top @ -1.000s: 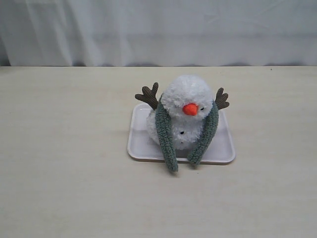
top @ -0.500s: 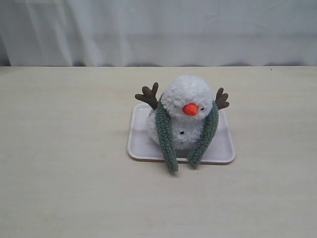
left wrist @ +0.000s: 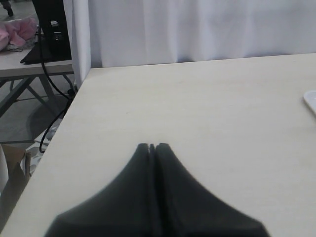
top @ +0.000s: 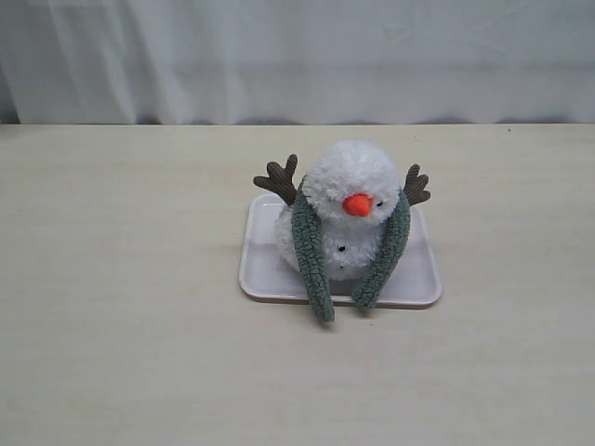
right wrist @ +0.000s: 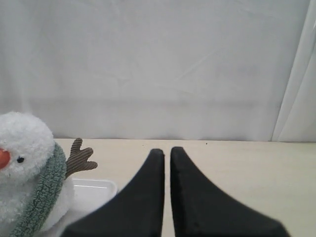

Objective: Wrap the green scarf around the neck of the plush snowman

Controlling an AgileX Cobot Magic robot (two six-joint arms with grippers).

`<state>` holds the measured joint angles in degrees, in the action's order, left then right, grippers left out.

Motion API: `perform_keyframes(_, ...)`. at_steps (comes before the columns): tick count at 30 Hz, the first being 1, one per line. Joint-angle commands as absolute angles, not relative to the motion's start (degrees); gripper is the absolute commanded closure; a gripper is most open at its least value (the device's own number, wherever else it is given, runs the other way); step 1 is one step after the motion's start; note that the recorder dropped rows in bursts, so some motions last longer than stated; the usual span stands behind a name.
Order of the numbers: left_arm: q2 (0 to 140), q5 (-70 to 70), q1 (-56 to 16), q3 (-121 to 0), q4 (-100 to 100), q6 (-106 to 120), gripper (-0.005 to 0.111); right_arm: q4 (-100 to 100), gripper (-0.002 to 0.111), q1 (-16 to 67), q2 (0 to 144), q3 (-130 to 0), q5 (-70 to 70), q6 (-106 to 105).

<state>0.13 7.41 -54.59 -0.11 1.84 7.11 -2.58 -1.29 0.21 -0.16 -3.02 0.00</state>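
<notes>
Though green scarf (top: 310,253) drapes round plush snowman's (top: 351,172) neck, ends hang uncrossed, wrap looks unfinished; left gripper (left wrist: 152,146), right gripper (right wrist: 167,150) clenched, empty.

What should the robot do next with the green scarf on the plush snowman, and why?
Probably open the right gripper and reach for the nearer hanging end of the fuzzy green scarf. It is draped on the white plush snowman, but both ends hang down in front, uncrossed. The right gripper is shut, with the toy close in its view.
</notes>
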Motion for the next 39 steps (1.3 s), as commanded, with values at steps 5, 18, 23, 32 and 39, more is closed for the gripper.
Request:
perform_keyframes(5, 0.0, 5.6, -54.7, 0.0, 2.6, 7.1, 0.107, -3.5, 0.104, -1.3, 0.0, 0.0, -7.3, 0.7)
perform_keyframes(18, 0.0, 5.6, -54.7, 0.0, 2.6, 7.1, 0.107, -3.5, 0.104, -1.3, 0.0, 0.0, -15.9, 0.7)
perform_keyframes(23, 0.0, 5.6, -54.7, 0.0, 2.6, 7.1, 0.107, -3.5, 0.104, -1.3, 0.0, 0.0, -17.5, 0.7)
perform_keyframes(32, 0.0, 5.6, -54.7, 0.0, 2.6, 7.1, 0.107, -3.5, 0.104, -1.3, 0.0, 0.0, -20.3, -0.6)
perform_keyframes(39, 0.0, 5.6, -54.7, 0.0, 2.6, 7.1, 0.107, -1.8, 0.104, -1.3, 0.0, 0.0, -20.1, 0.5)
